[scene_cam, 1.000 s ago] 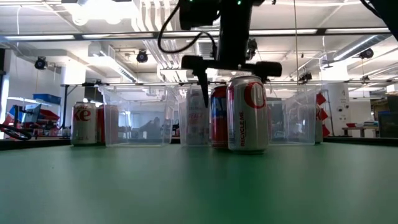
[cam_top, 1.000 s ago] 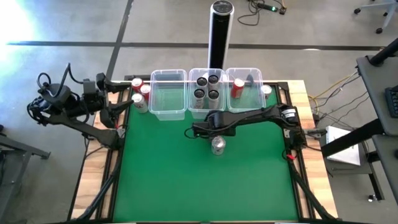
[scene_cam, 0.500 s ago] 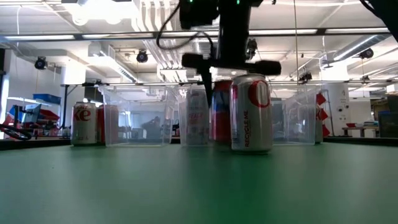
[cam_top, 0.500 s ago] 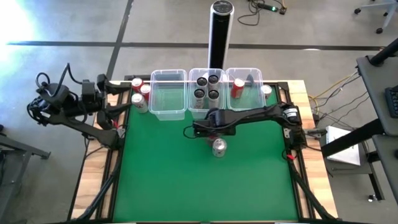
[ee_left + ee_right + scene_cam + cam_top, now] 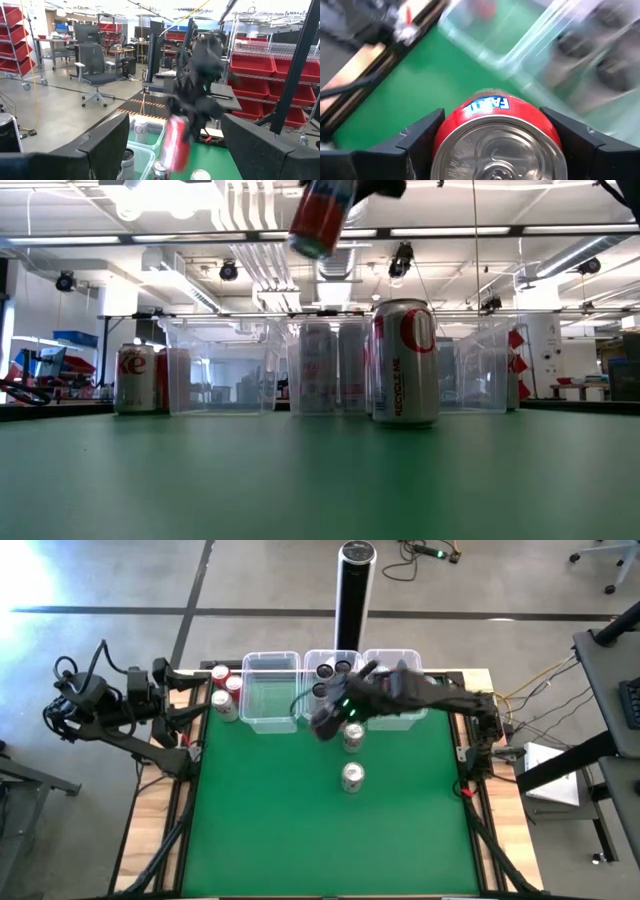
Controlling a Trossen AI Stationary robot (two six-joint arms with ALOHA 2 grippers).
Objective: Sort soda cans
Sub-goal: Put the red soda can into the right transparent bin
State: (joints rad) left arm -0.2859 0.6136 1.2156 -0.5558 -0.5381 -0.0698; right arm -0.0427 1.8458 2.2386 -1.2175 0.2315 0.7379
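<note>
My right gripper [image 5: 330, 720] is high above the mat in front of the middle bin, shut on a red soda can [image 5: 322, 215] that tilts in the air. Two silver-topped soda cans [image 5: 352, 737] [image 5: 351, 776] stand upright on the green mat. Dark cans sit in the middle clear bin [image 5: 333, 680], and a red one in the right bin [image 5: 392, 680]. More cans [image 5: 222, 692] stand left of the empty left bin [image 5: 271, 690]. My left gripper [image 5: 195, 710] waits open at the table's left edge, beside those cans. My right gripper pinches the red can's side wall just below its silver top [image 5: 497, 107] between its two fingers [image 5: 420, 137], one on each side. The can's top faces back toward the wrist. The can is lifted clear of the mat and hangs tilted, its bottom lowest.
A tall black-and-silver cylinder post [image 5: 354, 590] stands beyond the bins. The three clear bins line the mat's far edge. The near half of the green mat [image 5: 320, 840] is bare. Black frame rails run along both table sides.
My right gripper has risen from low over the mat, carrying the red can up and toward the far edge. The can, upright on the mat a second ago, is now lifted clear and tipped. A silver can that the arm hid now shows.
</note>
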